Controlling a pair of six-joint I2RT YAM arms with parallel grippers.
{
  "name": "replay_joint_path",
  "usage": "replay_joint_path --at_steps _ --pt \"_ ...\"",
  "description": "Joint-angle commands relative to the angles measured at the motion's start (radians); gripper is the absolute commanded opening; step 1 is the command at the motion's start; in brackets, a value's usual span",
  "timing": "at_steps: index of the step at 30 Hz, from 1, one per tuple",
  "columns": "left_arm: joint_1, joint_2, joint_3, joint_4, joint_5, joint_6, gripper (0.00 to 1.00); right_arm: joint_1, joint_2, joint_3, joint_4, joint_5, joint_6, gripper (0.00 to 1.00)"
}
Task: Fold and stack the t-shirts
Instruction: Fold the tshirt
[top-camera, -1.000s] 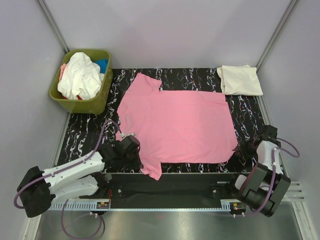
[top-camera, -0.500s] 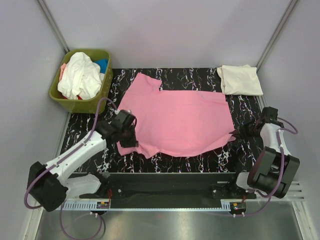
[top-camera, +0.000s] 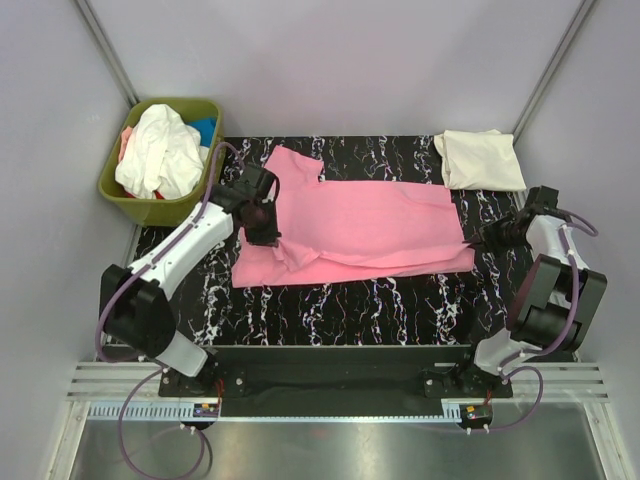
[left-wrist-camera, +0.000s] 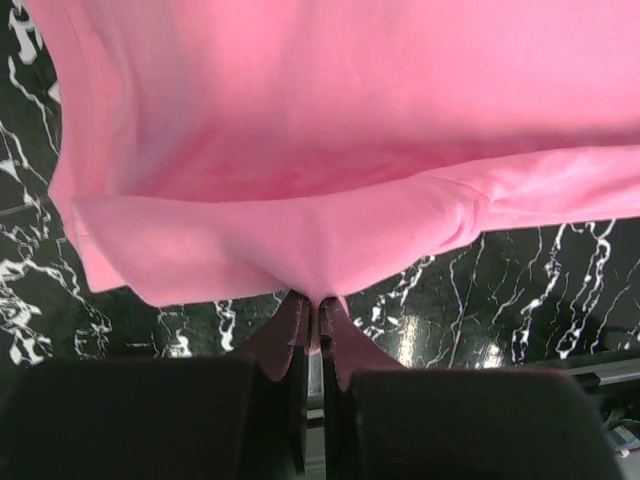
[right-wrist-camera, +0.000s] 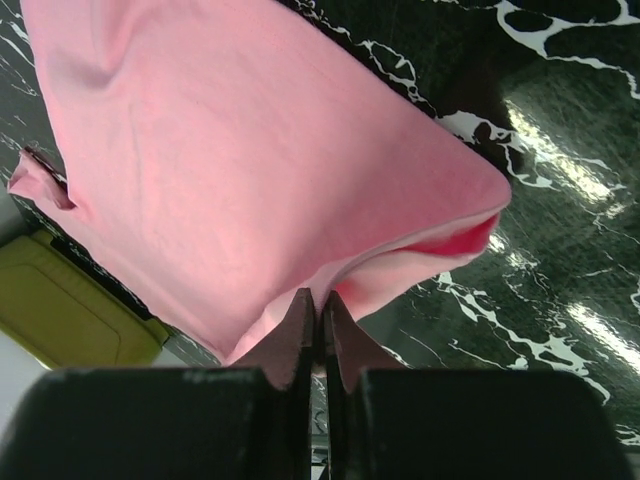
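light: bright, even | shadows: soft | glare: table | focus: sharp

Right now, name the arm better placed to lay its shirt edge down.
Left, likely: left gripper holds its edge over the pink shirt; right gripper holds its corner out beside it.

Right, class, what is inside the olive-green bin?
A crumpled white t-shirt fills most of the bin, with a bit of blue cloth behind it. Whatever lies underneath is covered.
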Motion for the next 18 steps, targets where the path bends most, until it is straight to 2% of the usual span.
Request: replay_joint_path --at_steps 1,10,18 --pt "0.03 0.062 0.089 -0.017 0.023 0.078 0.05 0.023 0.044 0.065 0.011 -0.015 0.021 0.0" --pt "0.074 0.181 0.221 -0.06 -0.001 0.136 0.05 0.047 0.138 0.082 0.046 -0.001 0.035 0.0" --pt "0.099 0.227 0.272 -0.085 -0.041 0.155 0.06 0.05 0.205 0.12 0.052 0.02 0.038 0.0"
